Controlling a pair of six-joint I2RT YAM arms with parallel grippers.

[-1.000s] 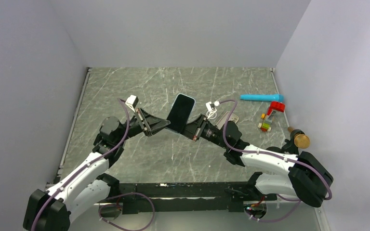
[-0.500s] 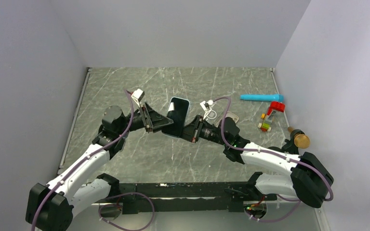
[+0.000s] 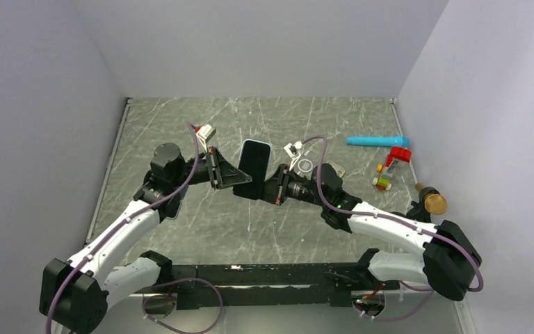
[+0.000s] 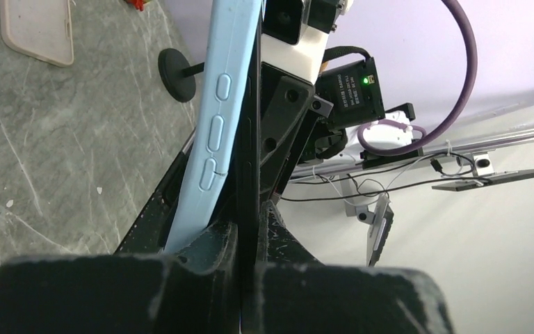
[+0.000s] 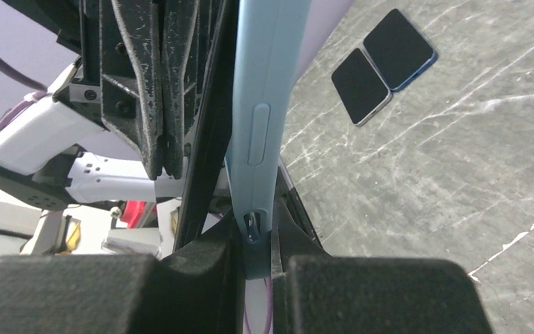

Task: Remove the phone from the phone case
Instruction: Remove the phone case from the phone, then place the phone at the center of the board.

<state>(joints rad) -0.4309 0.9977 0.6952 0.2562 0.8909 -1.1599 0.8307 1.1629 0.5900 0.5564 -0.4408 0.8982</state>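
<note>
A black phone in a light blue case is held upright above the table between both grippers. My left gripper is shut on the phone's lower left edge. In the left wrist view its fingers clamp the black phone edge, and the blue case lies just left of it, partly peeled away. My right gripper is shut on the lower right edge. In the right wrist view its fingers pinch the blue case, with the black phone standing apart to its left.
A turquoise tube, a red and white block, small coloured blocks and a brass-topped knob lie at the right. A pale flat piece lies behind my right wrist. Two dark flat rectangles lie on the table.
Both grippers have kept the phone in about the same place. The phone now stands more upright. Both grips have held.
</note>
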